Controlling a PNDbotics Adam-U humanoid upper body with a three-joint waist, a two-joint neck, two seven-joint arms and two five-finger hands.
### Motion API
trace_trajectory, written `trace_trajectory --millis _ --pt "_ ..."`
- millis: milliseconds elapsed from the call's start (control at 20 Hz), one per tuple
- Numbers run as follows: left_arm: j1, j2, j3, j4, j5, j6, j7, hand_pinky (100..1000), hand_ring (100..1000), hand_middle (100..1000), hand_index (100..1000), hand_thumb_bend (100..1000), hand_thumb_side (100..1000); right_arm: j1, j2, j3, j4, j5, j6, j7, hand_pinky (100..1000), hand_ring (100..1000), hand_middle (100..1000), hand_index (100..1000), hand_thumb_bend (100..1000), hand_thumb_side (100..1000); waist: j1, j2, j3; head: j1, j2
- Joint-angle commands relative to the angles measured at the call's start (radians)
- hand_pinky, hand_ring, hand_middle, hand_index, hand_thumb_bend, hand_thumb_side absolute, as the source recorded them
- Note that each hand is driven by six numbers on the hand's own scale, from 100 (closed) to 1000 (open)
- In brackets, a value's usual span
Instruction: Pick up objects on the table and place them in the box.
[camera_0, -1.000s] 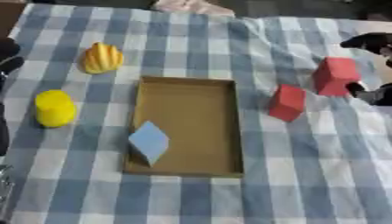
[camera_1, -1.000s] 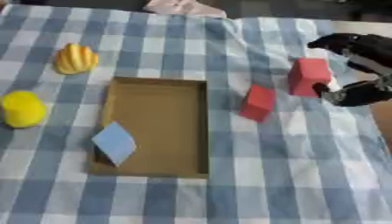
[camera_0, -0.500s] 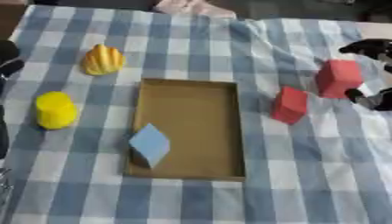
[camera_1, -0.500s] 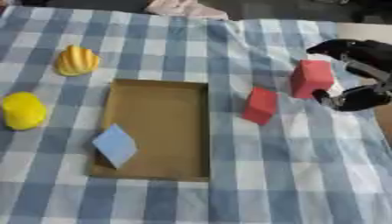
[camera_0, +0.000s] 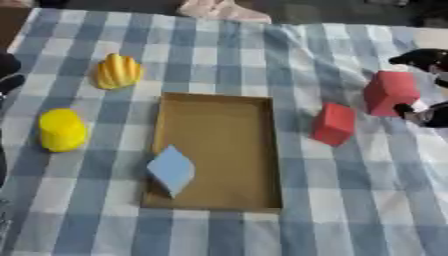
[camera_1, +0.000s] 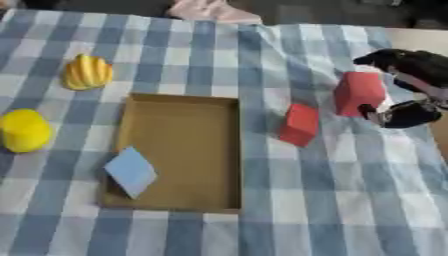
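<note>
A large red block (camera_1: 359, 92) stands at the right of the checked cloth. My right hand (camera_1: 418, 75) is curled round it, fingers (camera_1: 385, 56) over its far top corner and thumb (camera_1: 398, 115) against its near right side. A smaller red block (camera_1: 300, 125) stands between it and the flat brown box (camera_0: 219, 125) in the middle. A light blue block (camera_0: 172, 170) lies in the box's near left corner. A yellow ridged object (camera_0: 118, 71) and a yellow cylinder (camera_0: 61, 130) sit left of the box. My left hand (camera_0: 7, 70) shows only as a dark shape at the left edge.
The blue and white checked cloth (camera_0: 219, 235) covers the table, wrinkled at the far right. A pink cloth (camera_0: 219, 10) lies at the far edge. Bare beige table (camera_1: 420, 37) shows past the cloth at the upper right.
The fingers and thumb of my right hand have moved lower round the large red block. The whole picture has shifted slightly; the other objects have not moved.
</note>
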Motion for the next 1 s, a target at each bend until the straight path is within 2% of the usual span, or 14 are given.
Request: trace_trajectory --millis 50,300,1000 --pt "-0.009 0.024 -0.002 -0.019 0.001 -0.001 -0.003 820 792 691 815 137 835 -0.022 -0.021 -0.024 0.015 0.018 0.004 -0.014 931 1000 906 965 268 293 0.000 -0.017 0.002 -0.005 -0.020" --pt "-0.010 0.025 -0.003 -0.019 0.000 -0.001 -0.005 820 792 689 813 137 837 -0.034 -0.015 -0.030 0.038 0.037 0.009 -0.025 928 1000 908 966 282 301 -0.002 -0.010 0.007 -0.005 -0.027" --pt "-0.018 0.027 -0.004 -0.019 -0.001 -0.003 -0.009 821 790 683 807 137 840 -0.070 0.008 -0.037 0.109 0.078 -0.016 0.061 926 1000 920 975 295 328 -0.012 0.013 0.025 -0.010 -0.037"
